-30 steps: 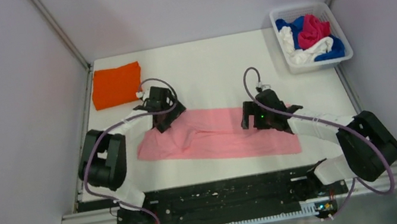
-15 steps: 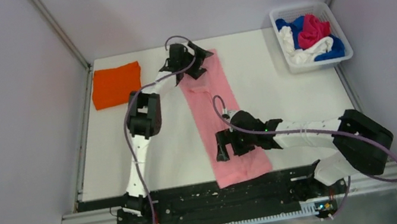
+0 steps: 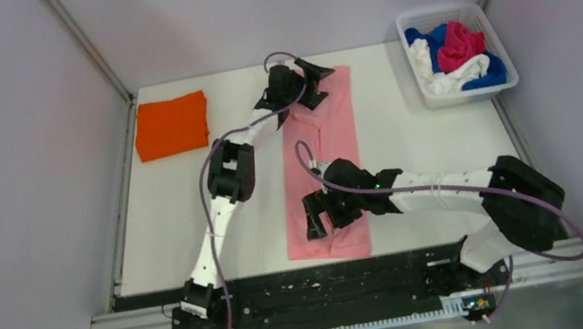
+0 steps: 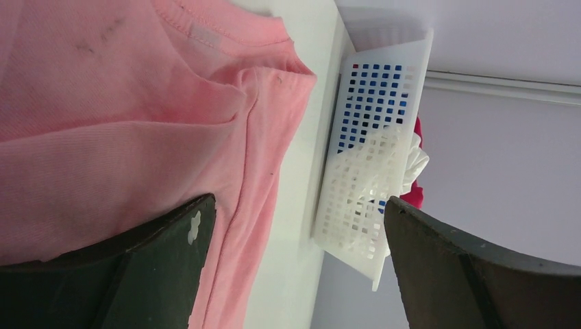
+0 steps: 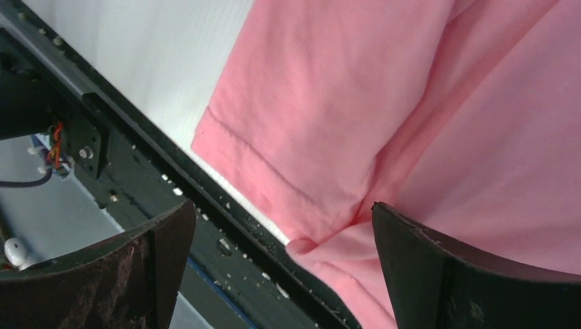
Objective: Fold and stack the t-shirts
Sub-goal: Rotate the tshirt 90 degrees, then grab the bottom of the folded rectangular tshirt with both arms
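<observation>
Where pink t-shirt [image 3: 331, 127] lies, white table [image 3: 426, 143]; lilac walls [image 3: 7, 174] around

**White table: surface and three items**

Table [image 3: 417, 144]: white, flat top.
1. Light pink t-shirt [image 3: 335, 113]: laid out as a long strip from far edge to near edge, mid-table.
2. Orange t-shirt [image 3: 170, 124]: folded flat, well left of the pink one, by its far end.
3. Perforated white basket [image 3: 471, 94]: well right of the pink one, also level with its far end.
</observation>
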Available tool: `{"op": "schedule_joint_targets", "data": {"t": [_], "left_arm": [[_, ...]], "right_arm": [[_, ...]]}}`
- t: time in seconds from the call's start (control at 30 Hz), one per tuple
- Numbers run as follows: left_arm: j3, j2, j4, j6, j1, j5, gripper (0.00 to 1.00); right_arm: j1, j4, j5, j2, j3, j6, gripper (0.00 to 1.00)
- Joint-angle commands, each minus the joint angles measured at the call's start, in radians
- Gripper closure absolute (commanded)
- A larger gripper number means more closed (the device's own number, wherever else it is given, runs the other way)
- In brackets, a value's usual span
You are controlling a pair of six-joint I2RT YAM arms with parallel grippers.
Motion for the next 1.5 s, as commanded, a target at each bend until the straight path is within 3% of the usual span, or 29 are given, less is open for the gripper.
{"op": "schedule_joint_targets", "data": {"t": [0.0,0.27,0.47,0.57,0.73,0.9,0.97,1.2,1.3,1.47], "left_arm": [[-0.026,-0.018,-0.126,0.058,0.046,-0.077,0.01],[-0.023,-0.232,-0.282,0.263,0.053,-0.104,0.01],[-0.138,-0.499,-0.396,0.502,0.052,-0.042,0.01],[-0.323,-0.672,-0.438,0.577,0.05,0.018,0.01],[-0.877,-1.054,-0.405,0.615,0.015,0.055,0.01],[-1.294,-1.363,-0.413,0.62,-0.132,-0.184,0.01],[-1.384,-1.443,-0.463,0.608,-0.191,-0.249,0.01],[-1.619,-1.635,-0.583,0.483,-0.33,-0.259,0.07],[-1.686,-1.676,-0.622,0.436,-0.394,-0.287,0.15],[-1.749,-1.622,-0.552,0.419,-0.457,-0.174,0.33]], "right_arm": [[0.012,-0.009,0.045,-0.209,-0.037,-0.008,0.01],[0.002,-0.069,0.257,-0.54,-0.182,0.094,0.01],[-0.056,-0.122,0.285,-0.697,-0.275,0.2,0.01],[-0.063,-0.13,0.271,-0.722,-0.299,0.216,0.01],[-0.071,-0.129,0.228,-0.695,-0.338,0.246,0.04],[-0.077,-0.086,0.146,-0.655,-0.37,0.212,0.12],[-0.08,-0.081,0.118,-0.645,-0.379,0.199,0.13],[-0.081,-0.073,0.043,-0.636,-0.454,0.218,0.21],[-0.082,-0.054,0.035,-0.638,-0.487,0.246,0.22],[-0.082,-0.029,0.055,-0.628,-0.505,0.265,0.28]]}}
